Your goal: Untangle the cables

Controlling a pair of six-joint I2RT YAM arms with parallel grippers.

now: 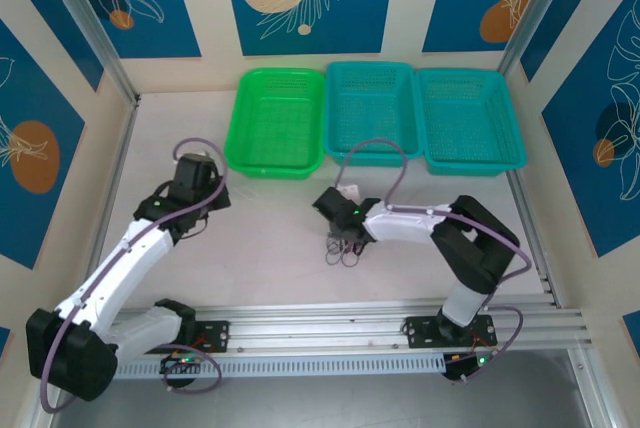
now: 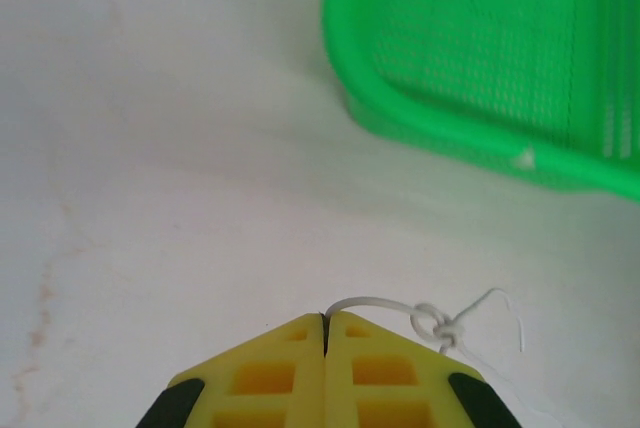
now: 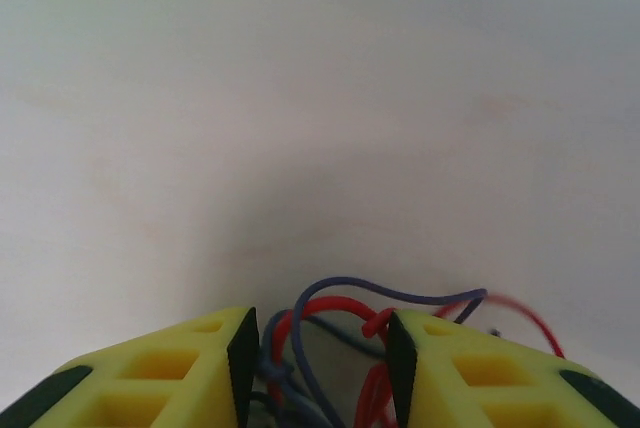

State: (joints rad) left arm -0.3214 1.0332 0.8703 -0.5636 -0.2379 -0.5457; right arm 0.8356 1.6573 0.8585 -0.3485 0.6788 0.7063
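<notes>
- The left gripper (image 2: 325, 322) is seen clenched, its yellow fingers (image 2: 265, 373) pressed together along a single seam
- A white cable (image 2: 385, 302) is gripped at that seam, right at the fingertips
- From the tips the white cable is led off to the right, where a small knot (image 2: 441, 328) is tied in it; beyond the knot a loose end is curled upward over the pale table (image 2: 150, 148)
- A green basket (image 2: 480, 58) is seen ahead and to the right of the left gripper, apart from the white cable
- The right gripper (image 3: 320, 338) is seen released, its two fingers held apart with a clear gap between the dark pads
- Red and blue-purple cables (image 3: 335, 300) are looped inside that gap and spill out to the right of it; whether they are touched by the pads cannot be told
- In the top external view a small tangle of cables (image 1: 344, 252) is found on the table near its middle, just on the near side of the right arm's wrist and well apart from the left arm (image 1: 120, 258)
- The tangle is placed nearer than the baskets and outside all of them
- Along the far edge three baskets are set side by side: the green basket on the left and two teal baskets (image 1: 372, 113) to its right
</notes>
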